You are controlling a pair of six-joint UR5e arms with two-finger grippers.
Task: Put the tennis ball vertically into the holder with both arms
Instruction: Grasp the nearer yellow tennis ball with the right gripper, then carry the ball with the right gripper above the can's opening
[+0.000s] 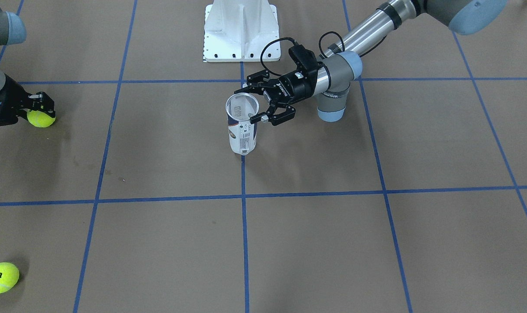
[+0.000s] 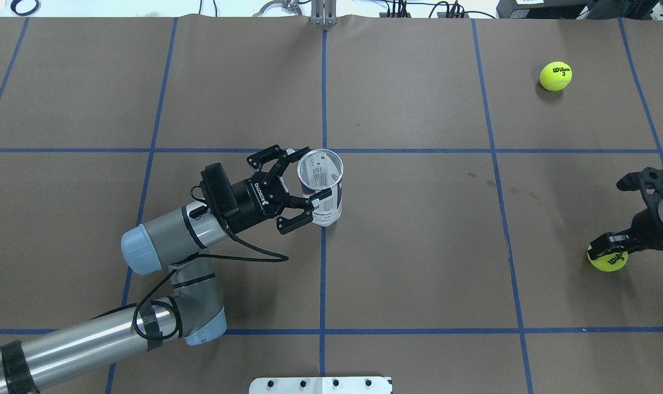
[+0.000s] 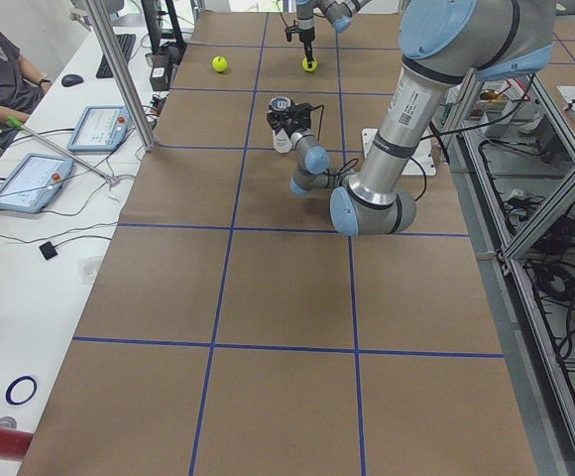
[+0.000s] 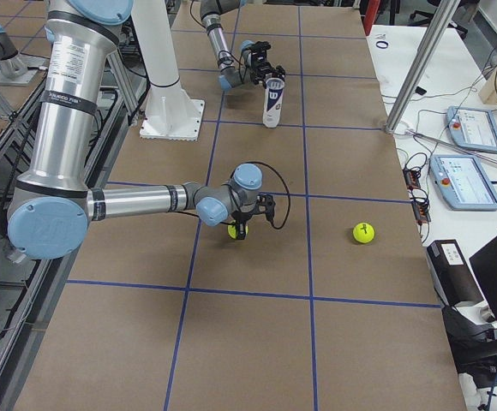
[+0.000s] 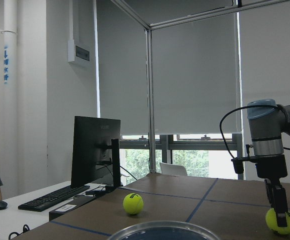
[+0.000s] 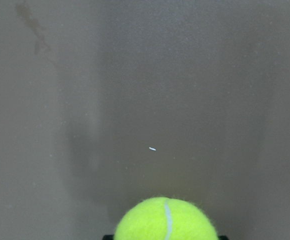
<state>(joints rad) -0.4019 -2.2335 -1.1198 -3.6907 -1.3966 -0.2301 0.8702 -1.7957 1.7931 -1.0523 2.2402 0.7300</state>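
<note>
The holder [image 2: 327, 203] stands upright with its open mouth reachable from above, but the left gripper's [image 2: 303, 186] fingers [image 2: 294, 220] flank its upper wall on the robot's left side. Bare tabletop [image 2: 419, 246] lies open between it and the right gripper [image 2: 608, 249], whose fingers press against a tennis ball [image 2: 610, 261] well apart. A second ball [image 2: 556, 75] lies farther out.

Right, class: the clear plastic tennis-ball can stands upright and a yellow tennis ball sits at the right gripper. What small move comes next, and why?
Probably raise the right gripper straight up with the yellow tennis ball at its fingertips, if its grip holds. The ball lies on the brown table, far from the clear plastic can, which stands upright, mouth open, flanked by the left gripper.
</note>
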